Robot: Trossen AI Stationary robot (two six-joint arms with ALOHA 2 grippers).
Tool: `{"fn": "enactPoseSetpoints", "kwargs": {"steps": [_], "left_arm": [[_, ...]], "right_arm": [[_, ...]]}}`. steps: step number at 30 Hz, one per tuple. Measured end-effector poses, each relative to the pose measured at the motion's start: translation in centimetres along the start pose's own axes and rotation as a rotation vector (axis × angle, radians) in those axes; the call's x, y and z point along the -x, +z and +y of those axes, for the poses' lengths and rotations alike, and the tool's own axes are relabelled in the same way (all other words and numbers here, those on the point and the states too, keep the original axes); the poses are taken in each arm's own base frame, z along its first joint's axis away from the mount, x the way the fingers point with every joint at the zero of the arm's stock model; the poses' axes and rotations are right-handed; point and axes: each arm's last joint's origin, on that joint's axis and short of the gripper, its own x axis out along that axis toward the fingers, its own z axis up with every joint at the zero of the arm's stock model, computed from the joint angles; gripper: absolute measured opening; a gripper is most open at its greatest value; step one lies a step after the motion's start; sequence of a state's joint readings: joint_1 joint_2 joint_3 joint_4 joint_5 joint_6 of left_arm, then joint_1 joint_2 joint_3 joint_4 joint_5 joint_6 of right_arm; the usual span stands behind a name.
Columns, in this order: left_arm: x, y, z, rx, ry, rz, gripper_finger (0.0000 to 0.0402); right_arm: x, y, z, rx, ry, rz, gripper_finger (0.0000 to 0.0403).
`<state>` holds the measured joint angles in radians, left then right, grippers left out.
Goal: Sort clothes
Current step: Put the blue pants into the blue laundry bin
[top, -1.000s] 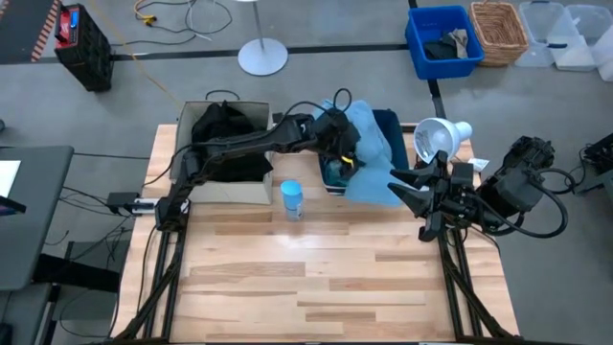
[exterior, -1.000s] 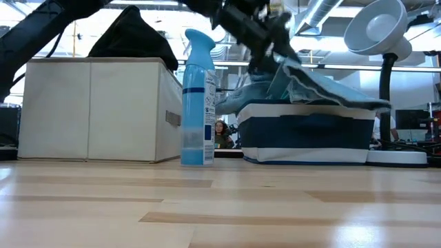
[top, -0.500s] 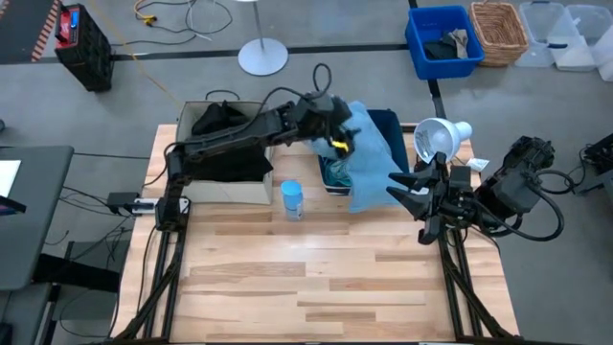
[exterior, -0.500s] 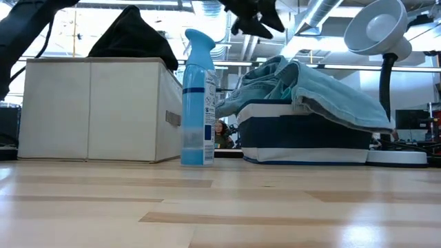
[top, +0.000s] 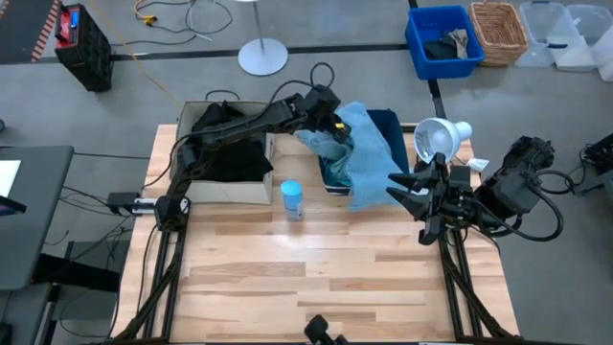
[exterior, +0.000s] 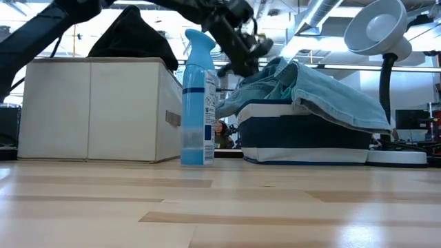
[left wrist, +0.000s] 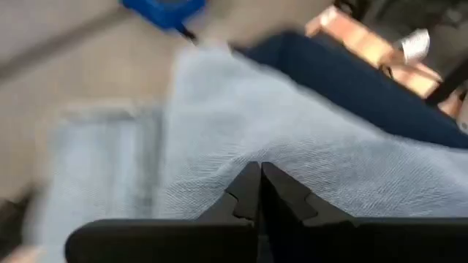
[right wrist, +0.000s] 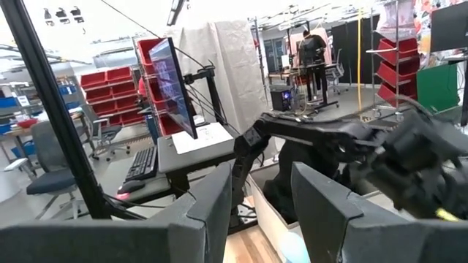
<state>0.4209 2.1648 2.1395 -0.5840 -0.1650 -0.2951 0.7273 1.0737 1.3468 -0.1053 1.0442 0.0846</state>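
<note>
The pale grey-blue trousers lie heaped over the navy bin, draped down its near side. A turquoise garment shows in the bin's left near corner. A black garment is piled in the beige box. My left gripper is shut, just above the trousers' left end, with nothing seen between its fingers. My right gripper stands open and empty at the table's right edge. My left gripper hovers with shut fingertips over the trousers' left end; whether the tips touch the cloth, I cannot tell.
A blue spray bottle stands upright on the table between box and bin. A white lamp stands right of the bin. The near half of the wooden table is bare.
My left gripper, already open, moved away from the trousers, which still lie over the bin. The gripper rose, then came down toward the trousers' left end and shut.
</note>
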Motion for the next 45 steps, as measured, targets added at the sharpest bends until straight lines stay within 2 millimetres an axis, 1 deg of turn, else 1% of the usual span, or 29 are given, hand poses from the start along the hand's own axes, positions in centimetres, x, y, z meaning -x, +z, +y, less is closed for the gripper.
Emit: {"fn": "enactPoseSetpoints", "kwargs": {"steps": [3, 5, 9, 13, 15, 16, 18, 20, 22, 24, 25, 28, 32, 35, 36, 39, 42, 45], "left_arm": [[-2.2, -1.6, 0.0, 0.05, -0.058, 0.092, 0.0008], [-3.2, -2.7, -0.6, 0.056, -0.087, 0.14, 0.0007], [-4.2, -4.3, -2.3, 0.029, -0.148, 0.191, 0.0001], [-5.0, -5.6, -3.7, -0.038, -0.192, 0.225, 0.0002], [-5.3, -6.3, -3.8, -0.051, -0.222, 0.272, 0.0002], [-6.0, -7.1, -4.0, -0.056, -0.231, 0.3, 0.0002], [-6.3, -7.8, -4.0, -0.072, -0.248, 0.351, 0.0002], [-6.9, -8.9, -4.0, -0.106, -0.251, 0.41, 0.0002], [-6.8, -9.4, -4.1, -0.14, -0.246, 0.445, 0.0002], [-7.2, -10.2, -4.2, -0.17, -0.223, 0.473, 0.0002], [-7.2, -10.2, -4.3, -0.181, -0.221, 0.472, 0.0002], [-6.6, -9.1, -4.4, -0.183, -0.23, 0.439, 0.0009], [-5.2, -6.4, -5.2, -0.219, -0.259, 0.333, 0.0045], [-3.2, -3.3, -6.0, -0.242, -0.294, 0.196, 0.0087], [-2.0, -2.3, -6.1, -0.232, -0.315, 0.136, 0.0103], [0.8, -0.3, -6.0, -0.204, -0.343, 0.071, 0.0149], [3.1, 0.8, -5.8, -0.229, -0.331, 0.04, 0.0178], [5.2, 1.1, -5.1, -0.187, -0.277, 0.098, 0.0181]], "right_arm": [[0.0, 0.0, 0.0, -0.004, -0.001, 0.001, 0.0159], [0.0, 0.0, 0.0, -0.009, -0.001, 0.001, 0.0159], [0.0, 0.0, 0.0, -0.012, -0.001, 0.001, 0.0159], [0.0, 0.0, 0.0, -0.018, -0.001, 0.001, 0.0159], [0.0, 0.0, 0.0, -0.017, -0.001, 0.002, 0.0159], [0.0, 0.0, 0.0, -0.018, -0.001, 0.002, 0.0159], [0.0, 0.0, 0.0, -0.018, -0.001, 0.002, 0.0159], [0.0, -0.1, 0.0, -0.023, -0.001, 0.004, 0.0159], [0.0, -0.1, 0.0, -0.021, -0.001, 0.007, 0.0159], [0.0, -0.2, 0.0, -0.027, -0.003, 0.012, 0.0159], [0.0, -0.2, 0.0, -0.027, -0.003, 0.012, 0.0159], [0.0, -0.2, 0.0, -0.029, -0.003, 0.012, 0.0159], [0.0, -0.2, 0.0, -0.029, -0.003, 0.012, 0.0159], [0.0, -0.2, 0.0, -0.028, -0.003, 0.012, 0.0159], [0.0, -0.2, 0.0, -0.028, -0.003, 0.012, 0.0159], [0.0, -0.2, 0.0, -0.027, -0.003, 0.012, 0.0159], [0.0, -0.3, 0.0, -0.016, -0.004, 0.017, 0.0159], [0.0, -0.3, -0.1, -0.011, -0.005, 0.02, 0.0159]]}}
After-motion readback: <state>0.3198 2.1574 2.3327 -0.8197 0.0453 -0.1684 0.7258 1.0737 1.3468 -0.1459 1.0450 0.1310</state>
